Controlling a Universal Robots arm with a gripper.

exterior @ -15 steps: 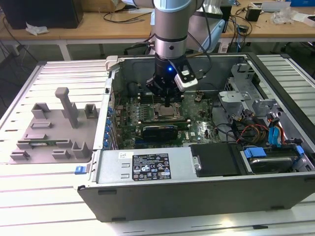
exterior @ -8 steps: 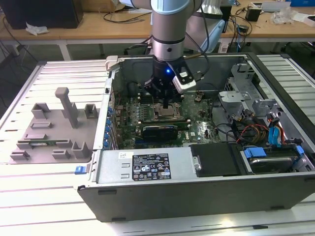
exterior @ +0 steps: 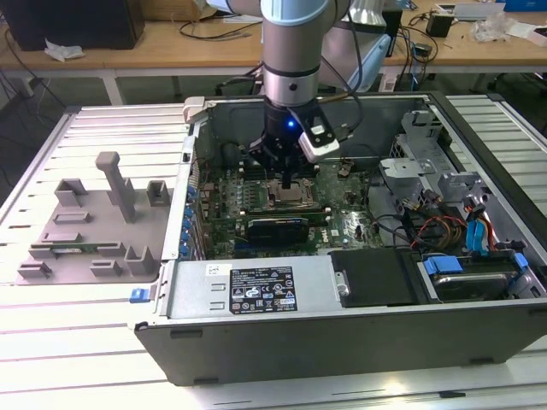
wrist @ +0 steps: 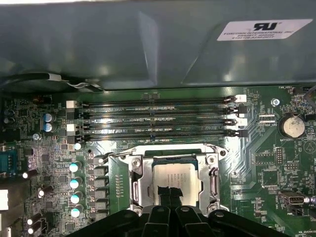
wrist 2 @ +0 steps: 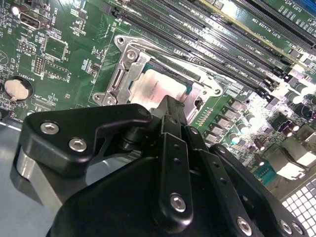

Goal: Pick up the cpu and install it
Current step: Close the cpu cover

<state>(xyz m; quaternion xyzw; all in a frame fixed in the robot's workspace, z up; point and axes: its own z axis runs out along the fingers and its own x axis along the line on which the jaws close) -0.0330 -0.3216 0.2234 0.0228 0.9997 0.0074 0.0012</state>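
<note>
In the first wrist view, the black gripper is hanging directly above the cpu, a thin, flat, near-square chip with a pale silver metal top. The chip is lying straight below the tips rather than off to a side, and contact cannot be judged. The gripper is showing clenched, tips drawn together with nothing between them. The cpu is lying level inside the metal-rimmed square socket frame on the green motherboard, its edges running parallel to that frame.
</note>
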